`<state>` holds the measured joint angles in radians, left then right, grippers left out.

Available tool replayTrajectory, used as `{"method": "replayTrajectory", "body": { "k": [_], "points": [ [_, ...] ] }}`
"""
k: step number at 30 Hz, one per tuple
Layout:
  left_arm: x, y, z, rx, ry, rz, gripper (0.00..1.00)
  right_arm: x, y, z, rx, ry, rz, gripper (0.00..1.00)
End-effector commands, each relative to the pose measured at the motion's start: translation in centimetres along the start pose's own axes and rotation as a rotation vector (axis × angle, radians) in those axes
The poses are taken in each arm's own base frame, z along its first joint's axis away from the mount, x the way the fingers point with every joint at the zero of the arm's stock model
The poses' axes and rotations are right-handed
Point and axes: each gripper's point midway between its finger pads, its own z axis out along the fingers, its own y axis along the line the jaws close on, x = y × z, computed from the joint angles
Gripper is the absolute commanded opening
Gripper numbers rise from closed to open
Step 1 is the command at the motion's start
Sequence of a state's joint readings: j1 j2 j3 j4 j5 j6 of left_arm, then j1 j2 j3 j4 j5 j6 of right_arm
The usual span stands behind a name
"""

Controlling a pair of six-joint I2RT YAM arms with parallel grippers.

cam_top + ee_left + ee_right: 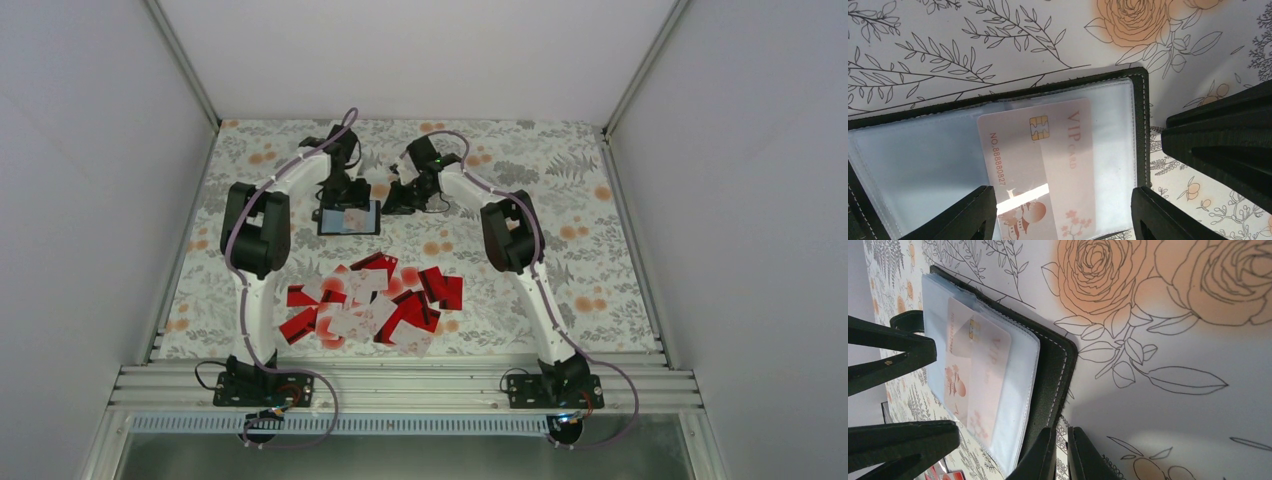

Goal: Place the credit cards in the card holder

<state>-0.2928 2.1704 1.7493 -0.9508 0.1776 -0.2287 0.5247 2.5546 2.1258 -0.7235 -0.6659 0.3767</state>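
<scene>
The black card holder [349, 219] lies open at the back of the table, its pale blue-grey clear sleeves [923, 165] facing up. A white VIP card [1048, 150] sits partly inside a sleeve, also seen in the right wrist view [975, 370]. My left gripper [1065, 195] is open just above the holder, its fingers on either side of the card and holding nothing. My right gripper [1061, 432] is shut and empty, its tips at the holder's black right edge [1050, 375]. The other credit cards [370, 300], red and white, lie in a loose pile nearer the arm bases.
The floral tablecloth [560, 250] covers the table. White walls enclose it on the left, back and right. The right gripper's black body [1218, 145] shows close beside the holder in the left wrist view.
</scene>
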Motion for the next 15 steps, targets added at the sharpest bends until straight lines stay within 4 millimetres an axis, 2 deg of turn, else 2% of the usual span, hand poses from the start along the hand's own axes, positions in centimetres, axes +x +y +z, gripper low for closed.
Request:
{"method": "replayTrajectory", "body": {
  "k": [1,10,15],
  "points": [
    [-0.1,0.2,-0.9,-0.011,-0.026,-0.011,0.68,2.0,-2.3,2.3,0.064,0.065,0.046,0.08],
    [0.6,0.4,0.2,-0.006,0.005,-0.02,0.68,2.2,-2.3,2.2,0.071,0.071,0.038,0.07],
    [0.7,-0.4,0.4,0.024,0.008,-0.018,0.68,2.4,-2.4,2.2,0.07,0.074,0.041,0.07]
  ]
}}
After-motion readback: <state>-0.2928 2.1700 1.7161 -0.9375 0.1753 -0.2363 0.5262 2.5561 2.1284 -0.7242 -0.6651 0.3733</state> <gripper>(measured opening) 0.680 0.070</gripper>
